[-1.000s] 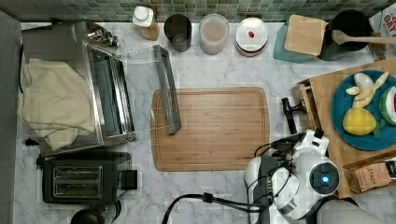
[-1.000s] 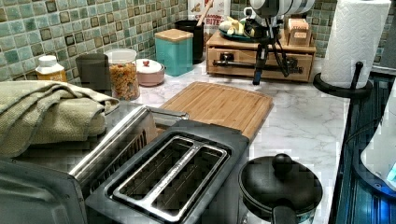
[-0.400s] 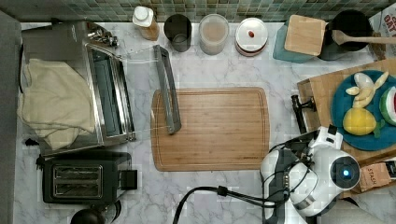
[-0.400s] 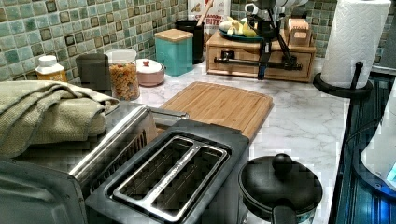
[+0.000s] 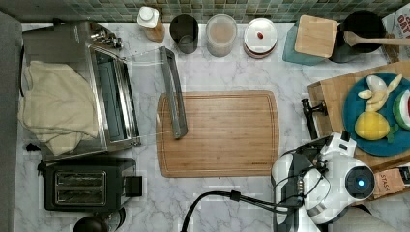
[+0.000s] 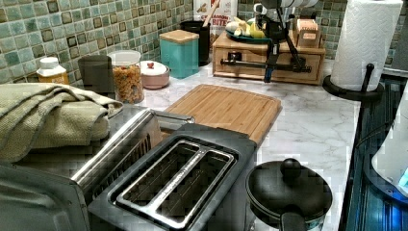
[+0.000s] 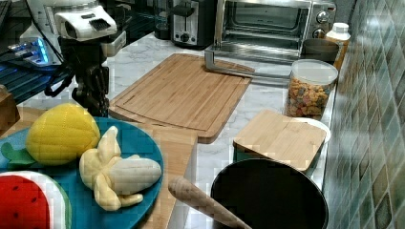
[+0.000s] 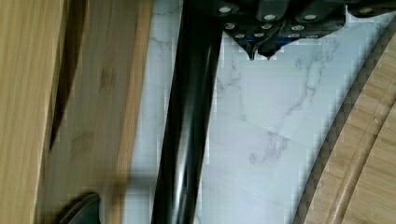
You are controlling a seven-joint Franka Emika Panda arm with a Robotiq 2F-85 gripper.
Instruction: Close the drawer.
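the robot arm (image 5: 338, 188) is bent over the marble table (image 5: 232, 208) at the top view's lower right. its white wrist hangs above the wooden box, and the claw (image 6: 269, 72) points straight down in front of the drawer (image 6: 269, 60). in the left view the claw's dark fingers reach down to the black bar handle (image 6: 250, 62) on the drawer's front. in the wrist view the black bar (image 8: 187, 121) runs long and shiny just under the claw, right next to it. i cannot tell if the claw is spread or pressed together. the drawer sits in the wooden box under the blue plate (image 5: 353, 121) of toy fruit, at the top view's right edge. the big cutting board (image 5: 217, 133) lies flat near it.
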